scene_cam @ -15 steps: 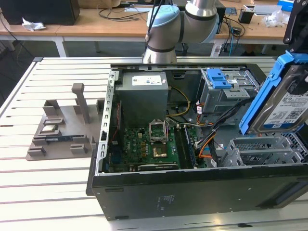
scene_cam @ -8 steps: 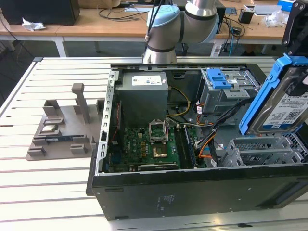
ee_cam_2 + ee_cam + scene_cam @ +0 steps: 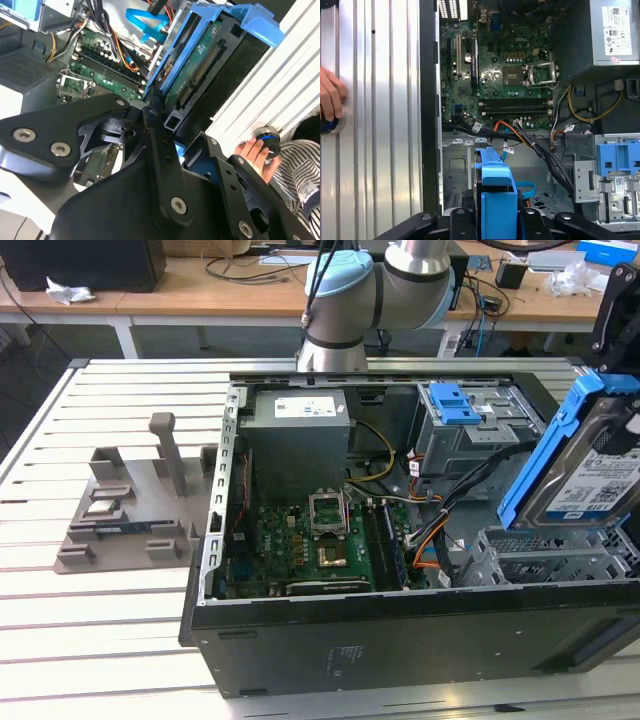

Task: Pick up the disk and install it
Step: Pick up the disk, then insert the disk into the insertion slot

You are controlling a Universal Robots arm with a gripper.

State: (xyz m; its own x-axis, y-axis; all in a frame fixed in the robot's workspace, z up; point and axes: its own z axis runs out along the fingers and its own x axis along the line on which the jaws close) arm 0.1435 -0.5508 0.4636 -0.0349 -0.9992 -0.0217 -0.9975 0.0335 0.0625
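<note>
A white slatted tabletop [image 3: 100, 630] carries the work, and behind it stand wooden desks with cables and paper. At the exterior view's left lies a grey plastic fixture [image 3: 130, 510] with 1 upright post and some small parts in its slots. In the middle is an open black computer case [image 3: 400, 635] lying on its side, with the green motherboard [image 3: 300, 545] inside and the large grey power supply [image 3: 298, 445] above it. Behind the case the robot arm [image 3: 375, 290] rises, grey with a light blue joint cover. Further to the exterior view's right a blue drive bracket [image 3: 450, 402] sits on the grey drive cage, and orange and black cables [image 3: 435, 540] run below it.

At the far right of the exterior view the disk [image 3: 590, 480] is held in the air, tilted, above the metal bay at the corner of the case. Its blue side rail and its white-and-blue label face the camera. In the second wrist view the gripper [image 3: 165, 112] has its black fingers [image 3: 152, 125] closed on the blue rail of the disk [image 3: 200, 65]. A person's hand [image 3: 330, 97] rests on a round knob on the tabletop, beside the case, in both wrist views.
</note>
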